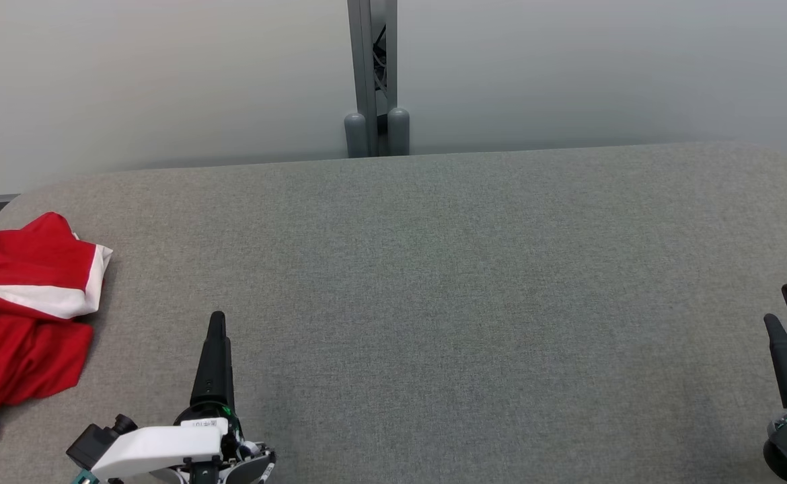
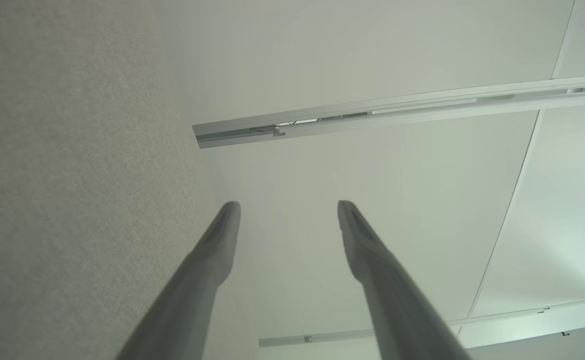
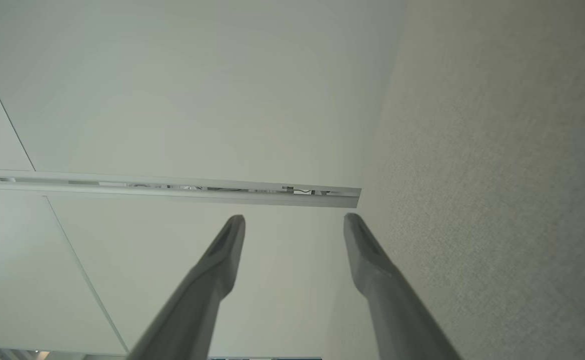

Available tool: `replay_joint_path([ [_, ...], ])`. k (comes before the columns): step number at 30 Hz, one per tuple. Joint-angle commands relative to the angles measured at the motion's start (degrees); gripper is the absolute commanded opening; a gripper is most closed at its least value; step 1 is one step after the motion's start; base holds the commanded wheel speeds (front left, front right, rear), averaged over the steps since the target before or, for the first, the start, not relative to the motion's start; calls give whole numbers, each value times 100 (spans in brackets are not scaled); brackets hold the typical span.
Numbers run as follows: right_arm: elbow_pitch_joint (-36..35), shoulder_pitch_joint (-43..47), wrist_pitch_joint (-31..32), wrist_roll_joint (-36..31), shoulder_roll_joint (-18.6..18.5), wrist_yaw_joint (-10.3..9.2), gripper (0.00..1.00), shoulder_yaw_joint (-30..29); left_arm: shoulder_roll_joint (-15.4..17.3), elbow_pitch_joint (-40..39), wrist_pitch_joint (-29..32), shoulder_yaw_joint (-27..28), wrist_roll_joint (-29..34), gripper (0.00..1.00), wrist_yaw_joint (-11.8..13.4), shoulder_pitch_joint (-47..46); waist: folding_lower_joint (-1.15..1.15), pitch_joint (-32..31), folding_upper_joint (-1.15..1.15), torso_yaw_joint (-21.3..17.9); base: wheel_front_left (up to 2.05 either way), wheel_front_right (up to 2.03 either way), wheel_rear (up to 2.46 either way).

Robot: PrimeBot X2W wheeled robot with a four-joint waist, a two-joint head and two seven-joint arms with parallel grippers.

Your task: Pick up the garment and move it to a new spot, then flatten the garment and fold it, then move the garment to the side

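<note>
The garment [image 1: 20,316], red cloth with a white stripe and a small white tag, lies crumpled at the left edge of the grey felt table [image 1: 434,269]. My left gripper [image 1: 217,323] stands at the lower left, to the right of the garment and apart from it, seen edge-on. In the left wrist view my left gripper [image 2: 288,210] is open with nothing between its fingers. My right gripper [image 1: 783,306] rises at the lower right edge, far from the garment. It is open and empty in the right wrist view [image 3: 294,222].
A grey metal post [image 1: 375,77] stands behind the table's far edge against a pale wall. The table's corners are rounded. Both wrist views look along the table surface toward the wall panels.
</note>
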Motion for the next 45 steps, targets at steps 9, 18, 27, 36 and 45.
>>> replay_joint_path([
  [9, -411, -219, -551, -1163, -172, 1, 100, 245, 156, -224, -77, 208, 838, 100, -5, -424, 0, 5, 0, -3, 0, 0, 0],
  [18, -968, -285, -992, -2801, -227, 1, 100, 577, 130, -494, -78, 513, 2312, 100, -6, -573, 0, 13, 0, 1, 0, 0, 0],
  [27, -1232, -253, -1397, -4161, -262, 1, 100, 1030, 190, -633, -79, 597, 3759, 100, 18, -589, 0, 11, 0, -1, 0, 0, 0],
  [36, -1229, -110, -1764, -4973, -201, 2, 100, 1318, 275, -633, -80, 492, 4977, 100, 125, -525, 0, -13, 0, 13, 0, 0, 0],
  [45, -1158, -12, -2065, -5602, -143, 2, 100, 1556, 352, -404, -81, 388, 5779, 100, 242, -505, 0, -51, 0, 17, 0, 0, 0],
])
